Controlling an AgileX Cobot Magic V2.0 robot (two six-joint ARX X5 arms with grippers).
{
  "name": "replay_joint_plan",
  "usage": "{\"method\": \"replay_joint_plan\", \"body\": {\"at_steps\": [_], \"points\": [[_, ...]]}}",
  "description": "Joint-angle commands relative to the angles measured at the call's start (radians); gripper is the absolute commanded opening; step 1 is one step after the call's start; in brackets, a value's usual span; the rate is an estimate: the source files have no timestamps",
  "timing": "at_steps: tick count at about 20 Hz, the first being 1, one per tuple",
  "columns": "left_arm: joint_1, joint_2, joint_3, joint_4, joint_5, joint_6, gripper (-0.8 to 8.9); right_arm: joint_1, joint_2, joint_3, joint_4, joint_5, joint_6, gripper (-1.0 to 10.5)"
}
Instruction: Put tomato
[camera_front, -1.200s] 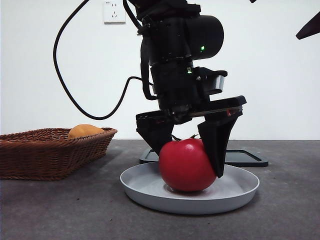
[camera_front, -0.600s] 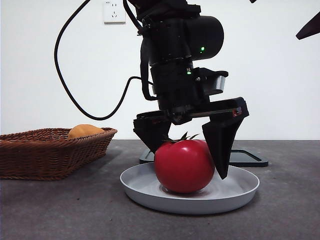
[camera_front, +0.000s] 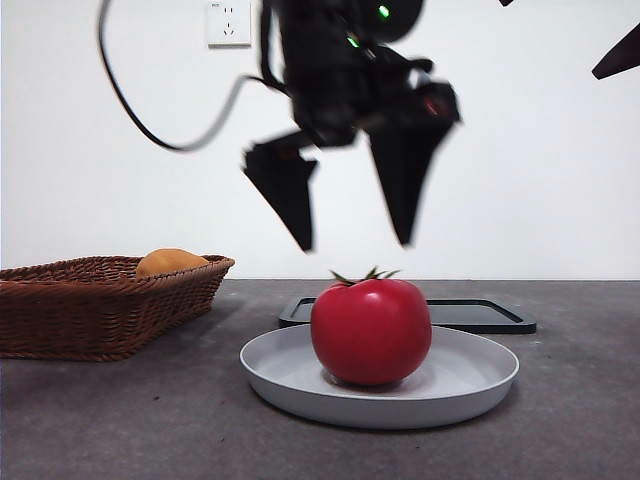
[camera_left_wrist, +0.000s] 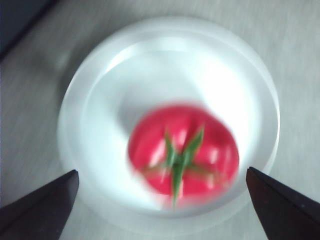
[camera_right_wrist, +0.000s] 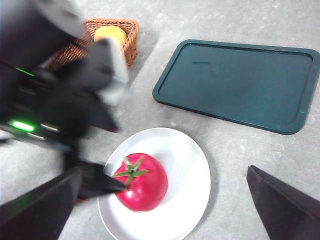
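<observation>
Tomato's down, left arm clear above it!
The tomato (camera_front: 371, 331) sits centre frame on the grey plate (camera_front: 480, 385); the left gripper (camera_front: 345, 240), jaws wide and empty, should rise straight, avoiding the stem.

One tomato (camera_front: 371, 331), one plate (camera_front: 470, 385), one basket (camera_front: 100, 305), one tray (camera_right_wrist: 240, 85), one orange fruit (camera_front: 168, 263).

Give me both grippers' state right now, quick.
Left gripper: open, empty, above the tomato, which sits on the white plate.
Right gripper: open, empty, waiting high off to the side.
</observation>
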Motion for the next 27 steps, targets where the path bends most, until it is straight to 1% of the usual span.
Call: {"method": "replay_joint_plan", "body": {"at_steps": [1,6,8,11,14,15,18,19,20,22,23,27], "points": [[0.048,-0.053,0.033,-0.065,-0.004,0.020,6.34,0.005,0.004,0.018,0.006,0.000,-0.009,6.2],[0.238,-0.202,0.017,-0.127,-0.003,0.020,6.34,0.005,0.004,0.018,0.006,0.000,-0.009,6.2],[0.309,-0.285,-0.015,-0.113,-0.002,0.034,6.34,0.005,0.004,0.018,0.007,0.001,-0.010,6.2],[0.400,-0.440,-0.141,-0.021,0.028,0.063,6.34,0.005,0.004,0.018,0.007,0.000,-0.009,6.2],[0.478,-0.626,-0.354,0.136,0.084,0.068,6.34,0.005,0.004,0.018,0.007,0.001,-0.009,6.2],[0.492,-0.683,-0.425,0.192,0.123,0.076,6.34,0.005,0.004,0.018,0.007,0.001,-0.009,6.2],[0.502,-0.867,-0.676,0.401,0.324,0.097,6.33,0.005,0.004,0.018,0.008,0.001,-0.010,6.2],[0.500,-0.916,-0.747,0.464,0.370,0.073,6.34,0.005,0.004,0.018,0.008,0.001,-0.010,6.2],[0.497,-0.971,-0.822,0.528,0.419,0.030,6.33,0.005,0.004,0.018,0.008,0.001,-0.010,6.2],[0.486,-1.059,-0.905,0.583,0.413,-0.002,6.30,0.005,0.004,0.018,0.007,0.001,-0.010,6.2],[0.486,-1.093,-0.922,0.587,0.402,-0.014,6.30,0.005,0.004,0.018,0.007,0.000,-0.010,6.2],[0.486,-1.180,-0.927,0.588,0.390,-0.022,6.30,0.005,0.004,0.018,0.007,0.001,-0.010,6.2]]}}
